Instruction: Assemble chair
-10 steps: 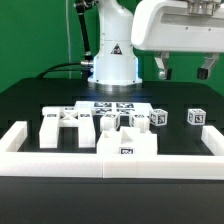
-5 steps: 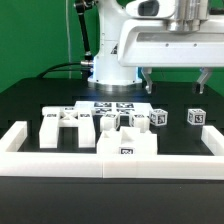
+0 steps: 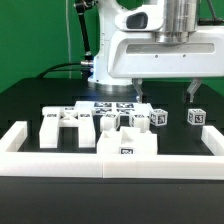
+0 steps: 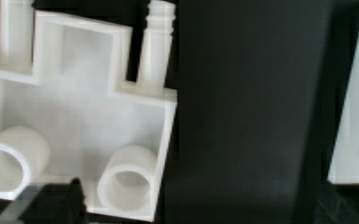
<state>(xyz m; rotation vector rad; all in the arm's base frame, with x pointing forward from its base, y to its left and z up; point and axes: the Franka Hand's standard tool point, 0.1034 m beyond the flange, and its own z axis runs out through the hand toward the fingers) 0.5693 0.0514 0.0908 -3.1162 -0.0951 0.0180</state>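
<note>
Found the gripper point(image 3: 165, 96) hanging above the far right of the black worktop point(image 3: 30, 100), going by the exterior view's right. Saw its jaws spread wide with nothing between them, both dark fingers point(image 3: 139, 94) clear of every part.

Found the chair point(image 3: 110, 123) as separate white tagged pieces, strung in a row across the middle of the worktop. Picked out a slab point(image 3: 62, 125) with cut-outs toward the exterior view's left and smaller pieces point(image 3: 135, 120) bunched in the middle. Picked out a chunky block point(image 3: 127, 148) nearest of all, tag on its near face, set at the white rail point(image 3: 50, 162) bordering the near edge and both sides. Noted a cube point(image 3: 160, 117) just right of the bunch, lower in that view than one finger. Noted a second cube point(image 3: 197, 117) apart to its right, beyond the other finger. Could not tell how far in front of the fingers those two stood. Spotted the marker board point(image 3: 112, 106) lying flat just beyond the row, with the robot base point(image 3: 112, 65) behind it.

Through the wrist view, made out a blurred white recessed piece point(image 4: 78, 115) with a rectangular hollow and two round sockets. Saw a ridged bar point(image 4: 158, 35) just beside one of its prongs and bare black worktop alongside. Could not match that piece to any one part in the other view.
</note>
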